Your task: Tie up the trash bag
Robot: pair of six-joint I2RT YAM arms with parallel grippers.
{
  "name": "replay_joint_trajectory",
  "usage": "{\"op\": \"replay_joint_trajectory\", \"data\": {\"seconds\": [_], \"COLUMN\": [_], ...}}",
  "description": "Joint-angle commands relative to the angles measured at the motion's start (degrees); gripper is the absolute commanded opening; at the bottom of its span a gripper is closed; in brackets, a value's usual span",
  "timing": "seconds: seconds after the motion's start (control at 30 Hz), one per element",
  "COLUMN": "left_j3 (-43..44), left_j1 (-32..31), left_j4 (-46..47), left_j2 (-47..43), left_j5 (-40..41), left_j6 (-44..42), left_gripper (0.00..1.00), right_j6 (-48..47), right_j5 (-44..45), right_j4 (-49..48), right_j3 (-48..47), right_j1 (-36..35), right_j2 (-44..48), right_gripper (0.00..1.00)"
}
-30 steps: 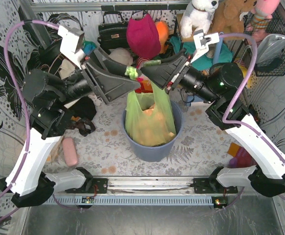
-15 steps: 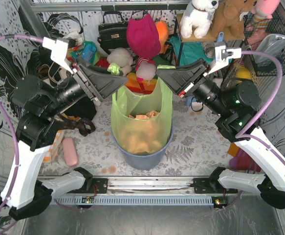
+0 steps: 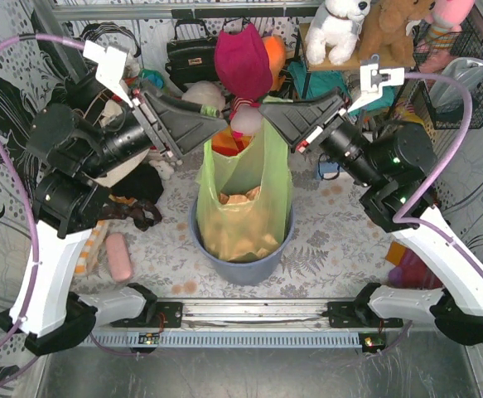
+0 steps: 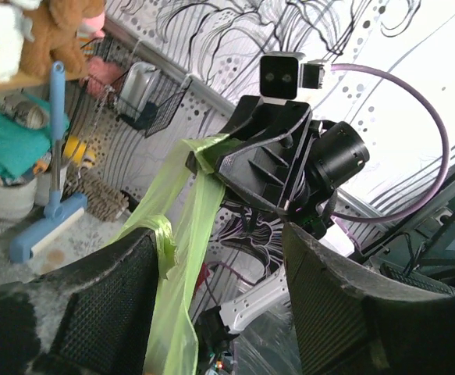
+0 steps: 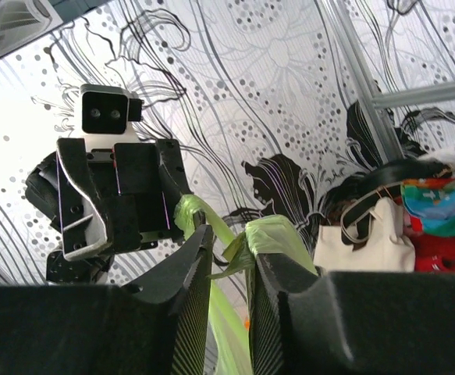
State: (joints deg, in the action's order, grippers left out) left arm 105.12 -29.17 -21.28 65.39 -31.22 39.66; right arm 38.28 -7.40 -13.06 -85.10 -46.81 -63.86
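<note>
While the thin translucent light-green plastic trash bag (image 3: pixel 245 199) hangs with its bottom in the round blue-grey bin (image 3: pixel 249 269), we note: right gripper (image 5: pixel 231 244) pinched shut on 1 bag handle (image 5: pixel 272 234); left gripper (image 4: pixel 219 234) spread wide, other handle (image 4: pixel 163 234) hooked over 1 finger (image 4: pixel 122 289).

Thin translucent light-green plastic trash bag (image 3: pixel 245 178) — upright, top corners stretched apart — crumpled brown paper (image 3: pixel 239 198) inside, base in round blue-grey bin (image 3: pixel 241 272).

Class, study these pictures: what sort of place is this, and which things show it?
Probably a robot test cell dressed as a cluttered home: a left arm and right arm bolted to a rail, patterned backdrop panels, and plush toys behind a binned trash bag.
</note>
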Motion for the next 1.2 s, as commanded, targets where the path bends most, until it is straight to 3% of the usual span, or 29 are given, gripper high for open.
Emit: {"op": "replay_joint_trajectory", "data": {"seconds": [0.0, 0.13, 0.4, 0.7, 0.83, 1.03, 1.17], "left_j3": [9.4, 11.2, -6.4, -12.8, -15.4, -15.2, -12.5], "left_j1": [0.3, 0.5, 0.5, 0.5, 0.5, 0.5, 0.5], "left_j4": [1.7, 0.3, 2.7, 8.1, 14.7, 18.5, 19.8], "left_j2": [3.3, 3.1, -4.2, -4.3, -3.2, -1.6, 0.3], "left_j5": [-4.4, -3.8, 0.9, -5.4, -11.0, -12.2, -13.2], "left_j6": [-0.3, -1.4, -1.2, 2.6, 6.6, 8.2, 9.0], "left_gripper": [0.68, 0.69, 0.69, 0.73, 0.71, 0.52, 0.18], "right_j6": [-1.5, -2.2, -2.1, -2.1, -2.1, -2.5, -2.9], "right_j5": [-2.2, -1.6, 7.3, 8.8, 8.6, 9.0, 9.1], "right_j4": [-1.7, 0.0, 2.1, 3.7, 4.9, 6.1, 5.9], "right_j3": [-9.3, -10.8, 5.1, 8.2, 7.8, 7.9, 6.7], "right_j1": [0.1, 0.1, 0.1, 0.1, 0.1, 0.1, 0.1], "right_j2": [-3.3, -3.5, 5.1, 8.1, 8.6, 9.5, 9.0], "right_gripper": [0.24, 0.25, 0.27, 0.34, 0.35, 0.21, 0.0]}}
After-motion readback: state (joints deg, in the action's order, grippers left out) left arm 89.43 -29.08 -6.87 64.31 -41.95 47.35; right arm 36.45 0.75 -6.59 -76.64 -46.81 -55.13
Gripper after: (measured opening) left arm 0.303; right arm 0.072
